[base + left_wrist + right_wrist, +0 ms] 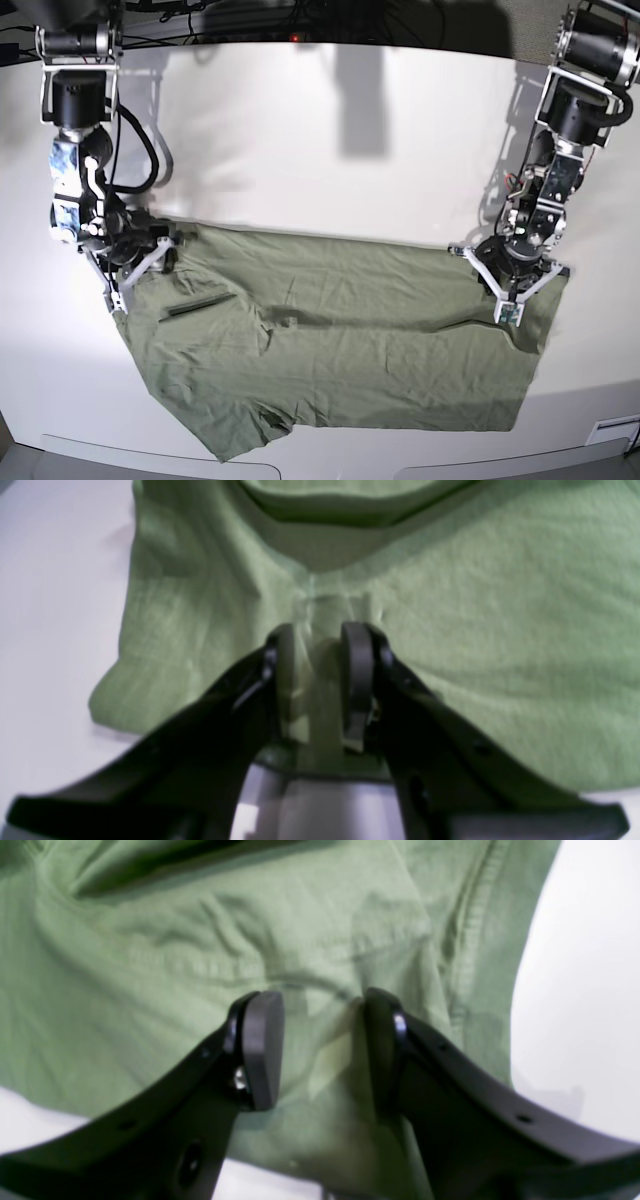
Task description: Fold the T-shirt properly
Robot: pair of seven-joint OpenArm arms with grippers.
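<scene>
The T-shirt (pixel 340 340) lies spread across the lower middle of my white table (pixel 330 130), its top edge running between my two arms. At frame right, my left gripper (pixel 317 680) has its jaws narrowly apart, not yet pinching the fabric beneath. At frame left, my right gripper (pixel 320 1050) is wider, with cloth at the pads; whether it grips I cannot tell. Bare table lies above the shirt.

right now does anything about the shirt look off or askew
The T-shirt isn't lying flat: creases run across its middle and its near-left corner juts out crookedly. The left gripper and right gripper are both part open at the cloth. No damage shows.
</scene>
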